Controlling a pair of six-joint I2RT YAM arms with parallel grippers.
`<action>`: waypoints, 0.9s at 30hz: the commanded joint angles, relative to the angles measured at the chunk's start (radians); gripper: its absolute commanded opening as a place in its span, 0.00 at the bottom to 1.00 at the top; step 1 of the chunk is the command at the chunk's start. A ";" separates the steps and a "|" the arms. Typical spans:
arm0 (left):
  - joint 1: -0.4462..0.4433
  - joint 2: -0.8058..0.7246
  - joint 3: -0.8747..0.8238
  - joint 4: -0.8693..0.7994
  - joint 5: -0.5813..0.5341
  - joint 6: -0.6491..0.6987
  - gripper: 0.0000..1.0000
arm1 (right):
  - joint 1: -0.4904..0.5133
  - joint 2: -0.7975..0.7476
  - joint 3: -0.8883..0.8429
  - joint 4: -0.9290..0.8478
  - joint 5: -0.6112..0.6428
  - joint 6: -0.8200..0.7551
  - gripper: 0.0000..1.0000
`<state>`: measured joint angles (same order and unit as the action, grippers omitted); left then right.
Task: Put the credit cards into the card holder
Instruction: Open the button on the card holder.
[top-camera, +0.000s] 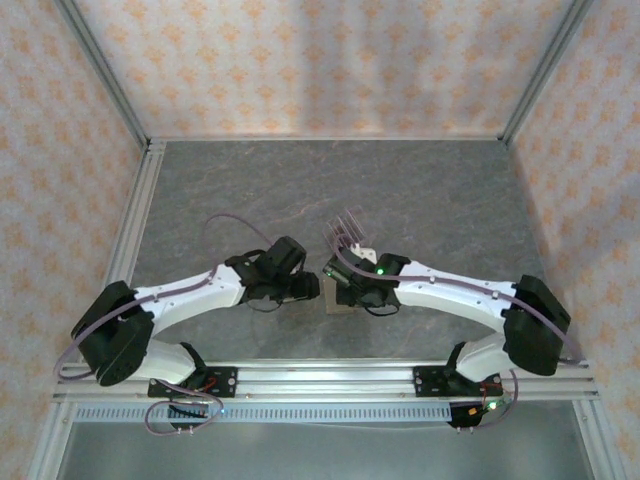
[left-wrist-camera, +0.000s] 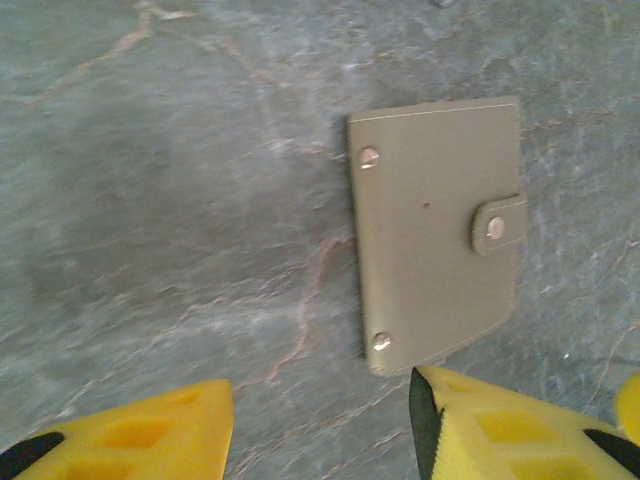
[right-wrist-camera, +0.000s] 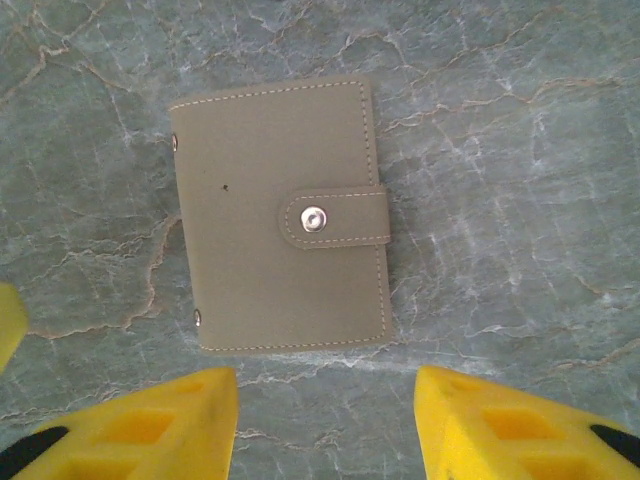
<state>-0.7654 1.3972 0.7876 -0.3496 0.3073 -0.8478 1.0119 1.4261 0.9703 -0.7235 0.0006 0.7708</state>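
The card holder (right-wrist-camera: 280, 215) is a flat tan pouch lying shut on the grey stone tabletop, its strap snapped at a pale stud (right-wrist-camera: 315, 219). In the left wrist view the card holder (left-wrist-camera: 435, 235) lies up and to the right of my left gripper (left-wrist-camera: 320, 432), which is open and empty; its right fingertip (left-wrist-camera: 440, 395) is beside the pouch's near corner. My right gripper (right-wrist-camera: 325, 420) is open just short of the pouch's near edge, nothing between its fingers. From above, the right gripper partly hides the pouch (top-camera: 338, 307) and the left is just left of it. Thin dark credit cards (top-camera: 347, 226) stand in a clear rack.
The clear slotted rack (top-camera: 352, 240) stands just behind the right gripper. A metal rail (top-camera: 135, 215) edges the table on the left, and patterned walls close the back and sides. The other arm's yellow finger shows at the edge of each wrist view (left-wrist-camera: 630, 405) (right-wrist-camera: 8, 320).
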 joint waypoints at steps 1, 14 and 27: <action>-0.020 0.053 0.062 0.037 -0.011 -0.023 0.47 | 0.005 0.034 0.040 0.003 0.023 -0.004 0.47; -0.026 0.205 0.139 -0.005 -0.057 -0.004 0.35 | -0.003 0.166 0.061 0.027 0.040 -0.001 0.36; -0.026 0.289 0.159 0.022 -0.030 0.017 0.35 | -0.045 0.208 0.068 0.085 0.025 -0.037 0.35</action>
<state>-0.7673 1.6638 0.9165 -0.3202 0.2810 -0.8577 0.9730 1.6150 1.0126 -0.7044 0.0097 0.7525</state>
